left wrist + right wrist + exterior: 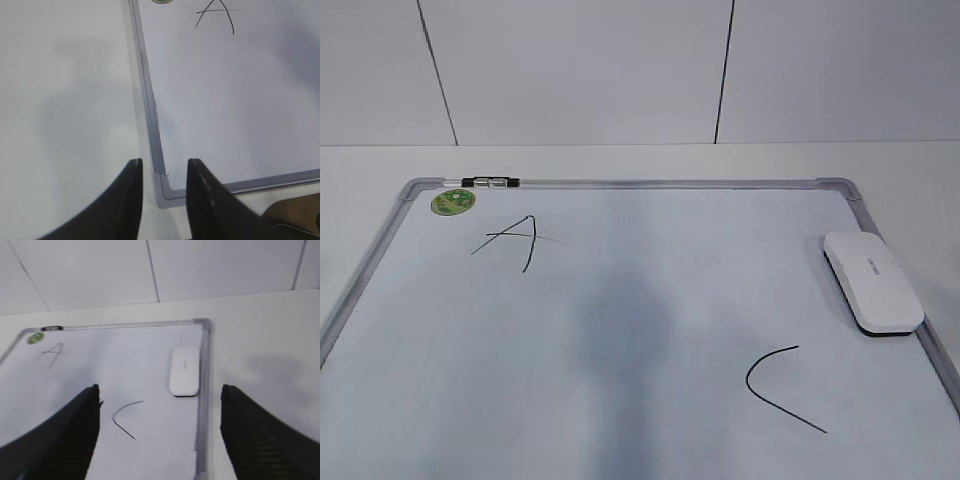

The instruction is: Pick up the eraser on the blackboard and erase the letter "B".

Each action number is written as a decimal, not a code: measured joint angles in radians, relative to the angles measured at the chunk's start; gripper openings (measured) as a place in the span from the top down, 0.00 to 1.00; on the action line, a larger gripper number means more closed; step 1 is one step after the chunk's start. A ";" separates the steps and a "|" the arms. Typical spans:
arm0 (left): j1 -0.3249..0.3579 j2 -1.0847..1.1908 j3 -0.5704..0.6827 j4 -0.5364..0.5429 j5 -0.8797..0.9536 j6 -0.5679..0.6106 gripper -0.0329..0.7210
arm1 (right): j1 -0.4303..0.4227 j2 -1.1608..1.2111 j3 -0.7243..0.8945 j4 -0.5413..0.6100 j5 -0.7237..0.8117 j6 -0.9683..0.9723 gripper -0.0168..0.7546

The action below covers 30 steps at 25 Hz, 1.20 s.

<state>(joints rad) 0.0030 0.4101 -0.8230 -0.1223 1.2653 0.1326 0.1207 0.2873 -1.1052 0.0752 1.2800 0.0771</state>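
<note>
White glossy oblong eraser (872,280)

— Items outside the work order?
— A black-and-white marker (490,182) lies along the far top rail, near the left corner. Just below it, a round green sticker (452,202).
— Writing?
— A hand-drawn "A" (518,240) upper left, thin black strokes. A "C" (778,388) lower right, an open curve with a long tail.
— Surroundings?
— A white table (900,170) underneath. Behind it a white panelled wall (580,70) with two dark vertical seams. A soft grey shadow (620,330) falls mid-surface.
</note>
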 joint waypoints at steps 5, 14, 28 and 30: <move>0.000 -0.138 0.090 0.000 0.002 0.000 0.66 | 0.000 -0.071 0.175 -0.105 0.002 -0.006 0.22; 0.000 -0.256 0.200 -0.002 0.002 0.038 0.66 | 0.000 -0.282 0.462 -0.128 -0.006 -0.008 0.22; -0.002 -0.268 0.288 0.000 -0.157 0.074 0.66 | 0.000 -0.307 0.614 -0.205 -0.121 -0.011 0.22; -0.016 -0.269 0.295 -0.012 -0.157 0.034 0.66 | 0.000 -0.307 0.614 -0.205 -0.121 -0.011 0.22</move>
<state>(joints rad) -0.0131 0.1416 -0.5276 -0.1345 1.1082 0.1666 0.1207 -0.0195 -0.4913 -0.1298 1.1587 0.0660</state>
